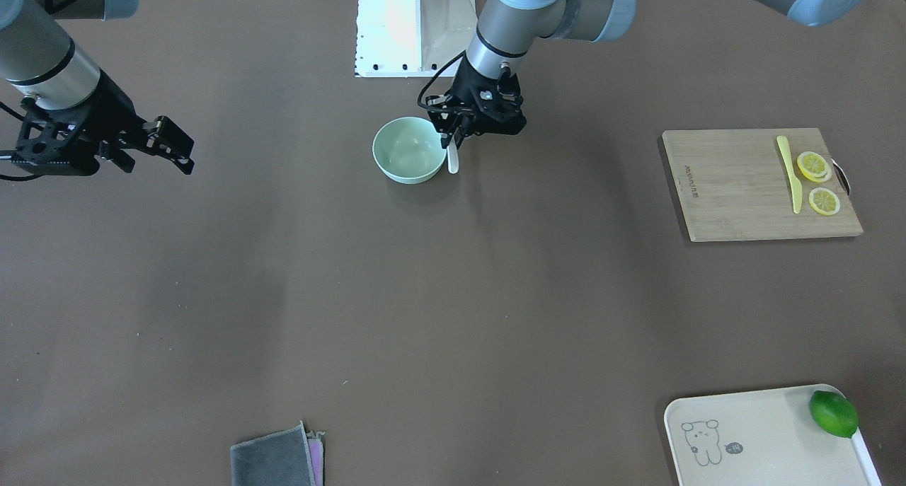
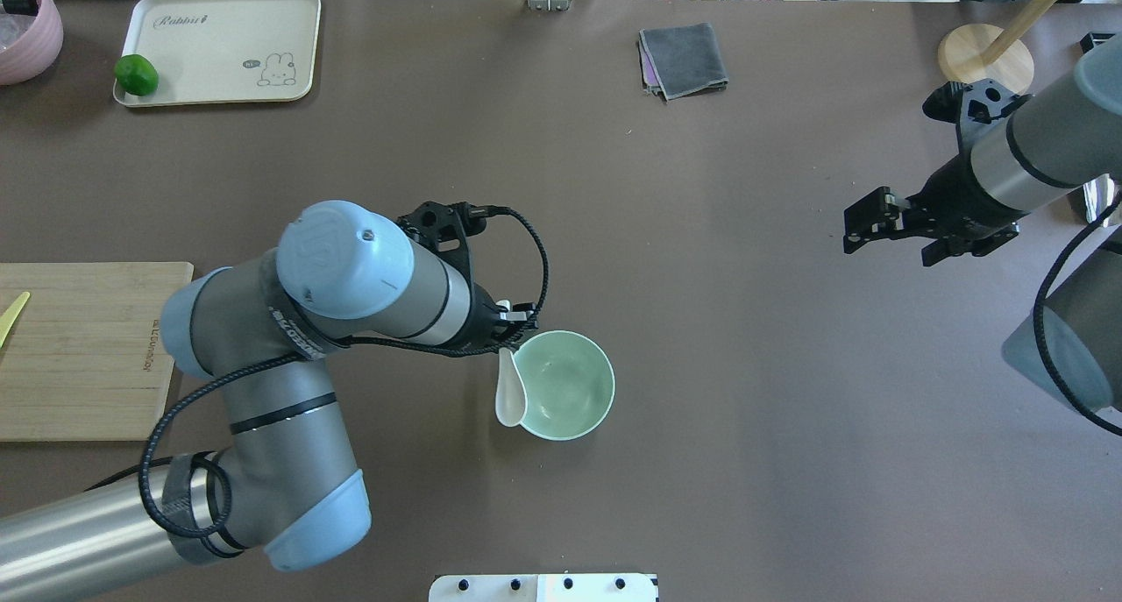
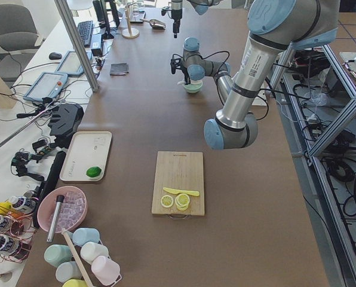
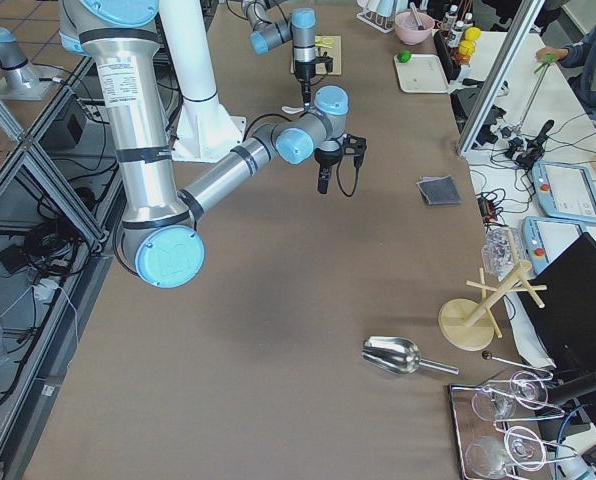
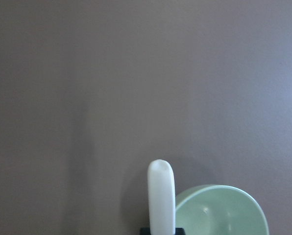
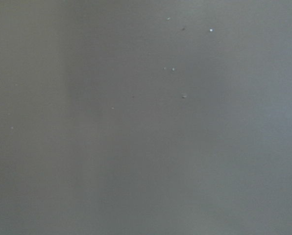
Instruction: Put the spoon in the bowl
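**Spoon held at the bowl's rim, not yet inside**

The left gripper (image 1: pixel 453 141) is closed on the handle end of the small glossy white soup spoon (image 2: pixel 509 392). It points down over the brown worktop (image 1: pixel 453 316), about midway between the robot-side edge and the far edge and about midway along it. The spoon hangs with its oval scoop lowest. It is just outside the round pale mint-green bowl (image 2: pixel 565 385), on the side towards the worktop's left end. In the overhead view the scoop overlaps the bowl's rim, but the left wrist view shows the spoon beside the bowl rather than in it. I cannot tell whether the scoop's tip touches the worktop or the bowl's outer wall. The bowl looks empty.

The right gripper (image 2: pixel 863 225) hovers well apart, towards the worktop's right end. Its fingers are spread and hold nothing.

The spoon looks stiff, light and smooth-glazed, so it is probably slippery between the gripper's fingers and could chip if it drops onto a hard rim. The short thick handle is the sensible place to hold it, and that is where the grip sits now. Because the scoop is the heavier end, it may swing or twist if the pinch is loose. The bowl is deep-sided and likely light, so a knock on its wall could push it along the worktop. The spoon would need to clear the rim before being released low inside.
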Controlling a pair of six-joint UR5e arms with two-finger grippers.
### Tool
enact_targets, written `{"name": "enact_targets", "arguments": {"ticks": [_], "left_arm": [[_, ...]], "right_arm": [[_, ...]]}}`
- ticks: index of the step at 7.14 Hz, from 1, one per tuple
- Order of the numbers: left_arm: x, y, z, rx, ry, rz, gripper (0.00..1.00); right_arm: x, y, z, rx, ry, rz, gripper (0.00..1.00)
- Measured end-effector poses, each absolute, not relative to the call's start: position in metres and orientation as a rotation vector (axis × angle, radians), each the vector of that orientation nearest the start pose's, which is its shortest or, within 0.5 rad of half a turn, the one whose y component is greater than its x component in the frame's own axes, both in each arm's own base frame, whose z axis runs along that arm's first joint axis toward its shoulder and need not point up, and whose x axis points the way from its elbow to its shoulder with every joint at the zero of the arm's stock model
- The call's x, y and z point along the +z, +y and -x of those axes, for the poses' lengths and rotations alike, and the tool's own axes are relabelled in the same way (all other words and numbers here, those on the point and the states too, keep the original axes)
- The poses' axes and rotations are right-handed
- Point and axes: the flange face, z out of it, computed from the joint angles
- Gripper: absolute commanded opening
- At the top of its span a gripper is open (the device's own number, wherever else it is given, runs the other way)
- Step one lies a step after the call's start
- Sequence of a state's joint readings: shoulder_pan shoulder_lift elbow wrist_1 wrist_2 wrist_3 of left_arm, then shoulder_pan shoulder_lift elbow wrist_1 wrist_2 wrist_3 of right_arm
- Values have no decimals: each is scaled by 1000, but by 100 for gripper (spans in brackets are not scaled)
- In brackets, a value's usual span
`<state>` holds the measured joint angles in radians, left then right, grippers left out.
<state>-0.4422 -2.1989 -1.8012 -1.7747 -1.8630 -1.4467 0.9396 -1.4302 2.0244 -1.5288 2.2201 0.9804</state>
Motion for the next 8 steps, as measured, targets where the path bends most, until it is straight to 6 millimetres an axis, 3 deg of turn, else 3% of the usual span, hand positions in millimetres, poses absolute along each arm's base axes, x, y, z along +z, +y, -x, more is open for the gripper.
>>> {"name": "enact_targets", "arguments": {"ticks": [2, 4, 5, 6, 8], "left_arm": [[158, -361, -557, -135, 1077, -54, 98], [166, -366, -554, -127, 1061, -76, 98], [183, -376, -540, -92, 1028, -105, 98], [212, -392, -506, -31, 978, -136, 98], [284, -434, -406, 115, 884, -168, 98]], "right_arm": [[393, -459, 215, 97, -856, 15, 100], [401, -459, 203, 94, -854, 14, 100], [405, -461, 197, 92, -851, 10, 100], [411, -464, 186, 89, -845, 1, 100], [432, -476, 146, 69, -833, -9, 100]]}}
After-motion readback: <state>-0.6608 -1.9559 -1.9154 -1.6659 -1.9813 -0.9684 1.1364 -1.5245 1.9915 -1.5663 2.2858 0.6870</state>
